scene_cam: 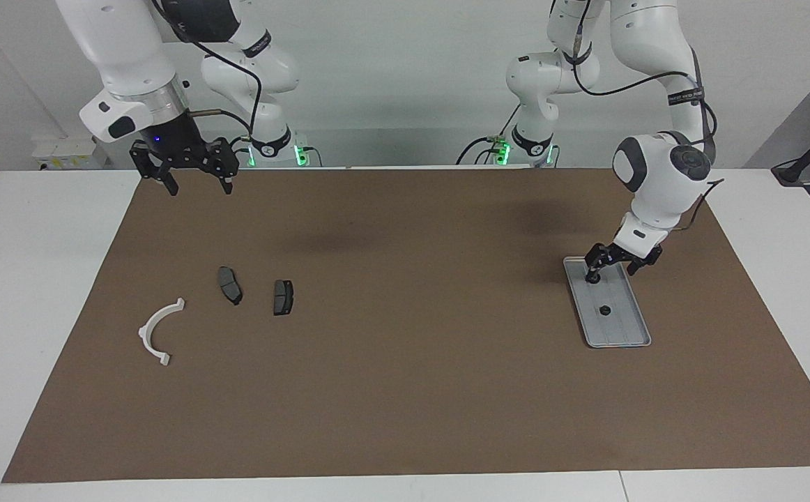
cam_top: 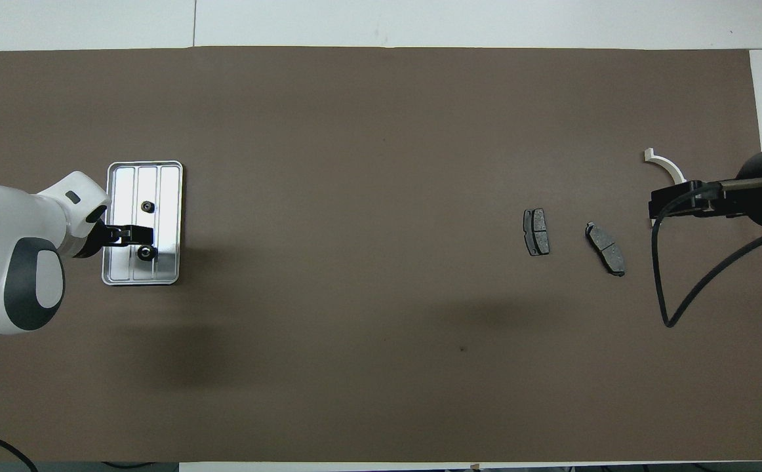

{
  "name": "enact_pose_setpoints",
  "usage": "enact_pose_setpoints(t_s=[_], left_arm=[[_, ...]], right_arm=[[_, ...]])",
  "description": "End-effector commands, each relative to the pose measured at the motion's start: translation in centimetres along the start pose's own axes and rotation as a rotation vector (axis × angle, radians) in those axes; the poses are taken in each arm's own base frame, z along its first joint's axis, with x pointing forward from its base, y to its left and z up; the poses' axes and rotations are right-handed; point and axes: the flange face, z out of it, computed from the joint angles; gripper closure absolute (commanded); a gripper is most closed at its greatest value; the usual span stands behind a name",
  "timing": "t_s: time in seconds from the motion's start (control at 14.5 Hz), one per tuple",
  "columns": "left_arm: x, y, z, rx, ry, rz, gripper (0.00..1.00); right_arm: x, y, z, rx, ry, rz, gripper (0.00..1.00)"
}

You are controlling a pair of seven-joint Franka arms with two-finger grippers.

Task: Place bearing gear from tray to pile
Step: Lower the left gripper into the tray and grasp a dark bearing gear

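You have the tray (scene_cam: 610, 310) lying flat on the brown mat (scene_cam: 405, 390) toward the left arm's end of the table, and 2 small dark bearing gears sit in it: the farther gear (scene_cam: 605, 310) shows clearly in the facing view, while the nearer gear (cam_top: 146, 252) is half covered there by the left gripper (scene_cam: 613, 265) and you only get a fair look at it from overhead. That gripper is low over the end of the tray nearer to the robots, its fingers spread apart, 1 fingertip (scene_cam: 592, 276) down right at the nearer gear; you cannot tell from either view whether it touches the gear or the tray floor, and from overhead the gripper's body hides part of the tray's rim. Nothing is clamped between those fingers. The right gripper (scene_cam: 198, 183) waits up in the air over the mat's edge at the right arm's end, fingers apart and holding nothing; overhead, it cuts off the middle of the white bracket (scene_cam: 158, 329), which you see whole only in the facing view. The pile lies at that end of the mat: the bracket, then the 2 dark brake pads (scene_cam: 229, 284) and (scene_cam: 283, 297), each apart from the others, their surface detail too small to read
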Motion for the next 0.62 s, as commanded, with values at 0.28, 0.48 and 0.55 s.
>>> enact_pose_setpoints(t_s=[0.28,0.48,0.55], left_arm=[[-1.4,0.4,2.9,0.006,-0.006,0.014,0.05],[-2.1,0.5,3.6,0.006,-0.011,0.014,0.05],[-2.2,0.5,3.7,0.005,-0.014,0.016,0.05]], right_arm=[[-0.4,0.3,-0.4,0.018,0.012,-0.009,0.0],[-0.3,0.7,-0.5,0.017,0.015,0.0,0.0],[-0.3,0.7,-0.5,0.017,0.015,0.0,0.0]])
